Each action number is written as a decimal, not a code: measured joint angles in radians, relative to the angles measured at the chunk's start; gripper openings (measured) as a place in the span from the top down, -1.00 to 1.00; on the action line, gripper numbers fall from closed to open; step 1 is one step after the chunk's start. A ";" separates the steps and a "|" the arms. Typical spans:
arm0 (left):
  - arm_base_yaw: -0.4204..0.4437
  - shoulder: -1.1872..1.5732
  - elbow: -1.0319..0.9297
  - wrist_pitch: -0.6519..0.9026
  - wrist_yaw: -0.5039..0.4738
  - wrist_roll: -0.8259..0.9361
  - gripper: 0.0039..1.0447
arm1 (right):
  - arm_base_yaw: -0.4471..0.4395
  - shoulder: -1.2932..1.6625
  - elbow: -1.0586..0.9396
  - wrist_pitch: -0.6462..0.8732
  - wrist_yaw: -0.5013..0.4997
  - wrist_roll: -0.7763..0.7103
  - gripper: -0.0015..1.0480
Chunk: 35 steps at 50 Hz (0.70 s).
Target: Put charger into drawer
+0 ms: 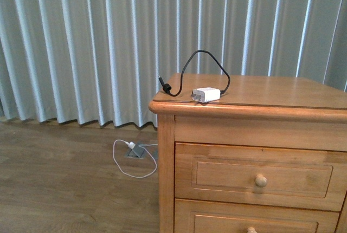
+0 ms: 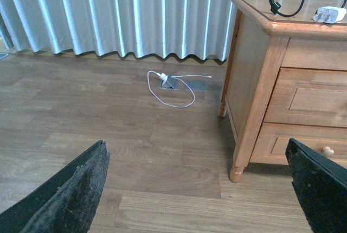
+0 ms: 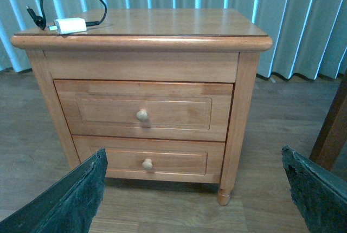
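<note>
The charger (image 1: pixel 206 94), a small white plug adapter with a looping black cable, lies on the near left corner of the wooden cabinet top (image 1: pixel 282 91). It shows too in the left wrist view as the charger (image 2: pixel 329 14) and in the right wrist view as the charger (image 3: pixel 70 25). The drawer (image 3: pixel 143 109), the upper one, is shut, its round knob (image 3: pixel 142 115) facing me; the front view shows the drawer (image 1: pixel 227 176) as well. My left gripper (image 2: pixel 198 189) hangs open over the floor, left of the cabinet. My right gripper (image 3: pixel 194 192) is open in front of the cabinet, low, holding nothing.
A lower drawer (image 3: pixel 146 161) with its own knob sits under the upper one. On the wooden floor by the curtain (image 1: pixel 108 38) lies a white plug with a white cable (image 1: pixel 133 154) at a floor socket. A dark wooden leg (image 3: pixel 332 124) stands right of the cabinet.
</note>
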 joint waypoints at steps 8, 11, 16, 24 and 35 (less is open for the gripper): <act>0.000 0.000 0.000 0.000 0.000 0.000 -0.89 | 0.000 0.000 0.000 0.000 0.000 0.000 -0.83; 0.000 0.000 0.000 0.000 0.000 0.000 -0.89 | 0.000 0.000 0.000 0.000 0.000 0.000 -0.83; 0.000 0.000 0.000 0.000 0.000 0.000 -0.89 | 0.000 0.000 0.000 0.000 0.000 0.000 -0.83; 0.000 0.000 0.000 0.000 0.000 0.000 -0.89 | 0.000 0.000 0.000 0.000 0.000 0.000 -0.83; 0.000 0.000 0.000 0.000 0.000 0.000 -0.89 | 0.000 0.000 0.000 0.000 0.000 0.000 -0.83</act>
